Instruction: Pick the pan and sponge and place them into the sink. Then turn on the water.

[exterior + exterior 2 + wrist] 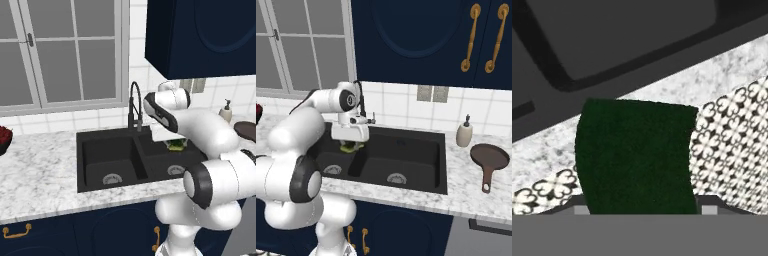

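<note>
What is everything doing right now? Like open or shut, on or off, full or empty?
sponge: pinched between the gripper's fingers, dark green side facing the hand camera.
gripper: closed on the sponge.
pan: empty, lying flat on the counter, not in the sink.
sink: both basins empty.
faucet: off, no water coming out.
soap bottle: standing upright.
</note>
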Controlling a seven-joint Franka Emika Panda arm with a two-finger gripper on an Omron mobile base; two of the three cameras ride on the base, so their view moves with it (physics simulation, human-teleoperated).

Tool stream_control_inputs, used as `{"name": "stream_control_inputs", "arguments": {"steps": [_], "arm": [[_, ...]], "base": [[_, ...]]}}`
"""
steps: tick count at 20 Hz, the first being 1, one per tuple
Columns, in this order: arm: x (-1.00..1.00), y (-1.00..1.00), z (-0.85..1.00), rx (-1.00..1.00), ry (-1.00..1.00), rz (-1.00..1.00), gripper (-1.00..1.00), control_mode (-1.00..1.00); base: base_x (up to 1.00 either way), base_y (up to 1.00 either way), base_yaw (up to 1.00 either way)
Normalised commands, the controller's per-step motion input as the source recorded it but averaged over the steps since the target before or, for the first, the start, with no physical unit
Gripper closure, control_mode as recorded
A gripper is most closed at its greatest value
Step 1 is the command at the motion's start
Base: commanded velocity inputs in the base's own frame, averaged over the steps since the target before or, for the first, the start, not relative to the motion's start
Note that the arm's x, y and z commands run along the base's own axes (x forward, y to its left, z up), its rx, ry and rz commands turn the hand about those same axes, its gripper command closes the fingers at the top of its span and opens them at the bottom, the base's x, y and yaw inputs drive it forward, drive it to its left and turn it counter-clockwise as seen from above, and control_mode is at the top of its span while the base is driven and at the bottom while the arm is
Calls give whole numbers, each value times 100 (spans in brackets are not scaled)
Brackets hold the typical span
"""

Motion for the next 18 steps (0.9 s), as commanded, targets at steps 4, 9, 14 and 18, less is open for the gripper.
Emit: {"name": "stream_control_inputs", "arguments": {"steps": [4, 9, 14, 18], "arm": [[22, -100, 0, 28, 5, 3, 100, -100], [75, -100, -30, 23, 0, 4, 100, -100], [91, -68, -72, 4, 0, 10, 100, -100], [71, -26, -93, 0, -6, 12, 100, -100]], "base": [[0, 0, 0], [0, 0, 0], [0, 0, 0], [0, 0, 0]]}}
